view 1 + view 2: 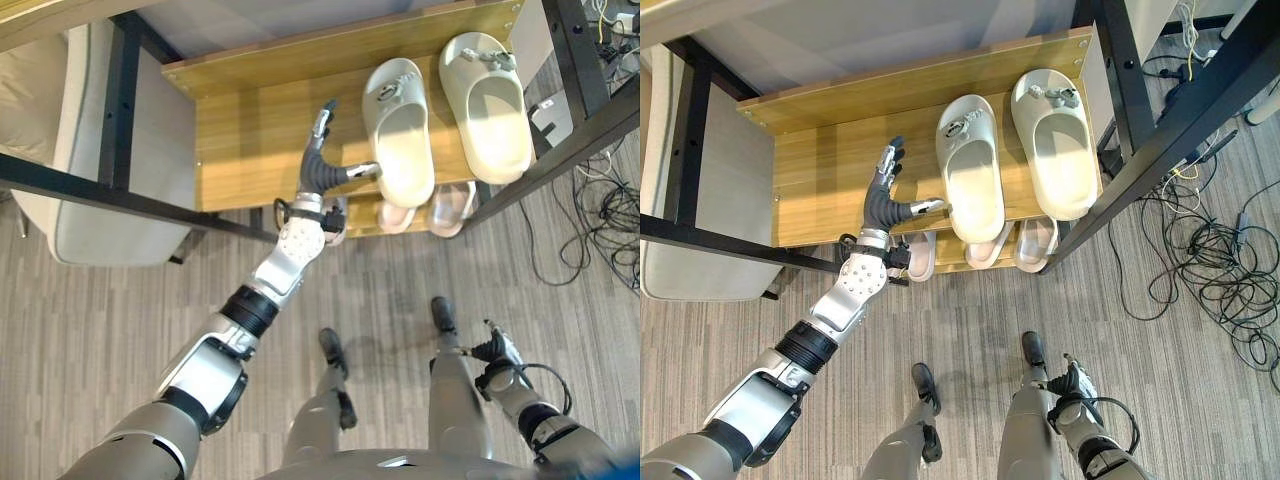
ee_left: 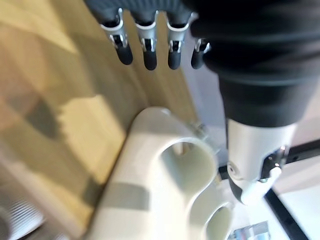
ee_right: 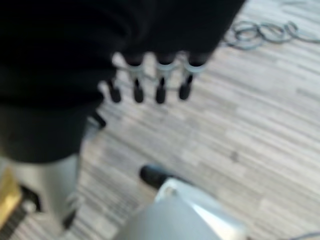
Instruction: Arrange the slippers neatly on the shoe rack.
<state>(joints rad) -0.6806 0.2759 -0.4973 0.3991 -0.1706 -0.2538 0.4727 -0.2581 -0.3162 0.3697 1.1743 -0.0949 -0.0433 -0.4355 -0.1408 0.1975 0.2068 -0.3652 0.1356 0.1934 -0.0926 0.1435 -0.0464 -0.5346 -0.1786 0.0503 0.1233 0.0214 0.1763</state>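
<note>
Two pale cream slippers stand side by side, toes away from me, on the right half of the wooden shoe rack's top shelf (image 1: 250, 130): the left slipper (image 1: 400, 135) and the right slipper (image 1: 490, 105). My left hand (image 1: 318, 165) is open over the shelf just left of the left slipper (image 2: 150, 185), fingers (image 2: 145, 50) straight, and its thumb (image 2: 252, 170) reaches out to that slipper's near side. My right hand (image 1: 500, 355) hangs low over the floor, with relaxed fingers (image 3: 147, 85) holding nothing.
Pinkish slippers (image 1: 1035, 240) poke out from the rack's lower shelf. Black metal frame bars (image 1: 100, 195) cross in front of the rack at left and right (image 1: 580, 60). A grey seat (image 1: 90, 150) stands at left. Cables (image 1: 600, 220) lie on the floor at right.
</note>
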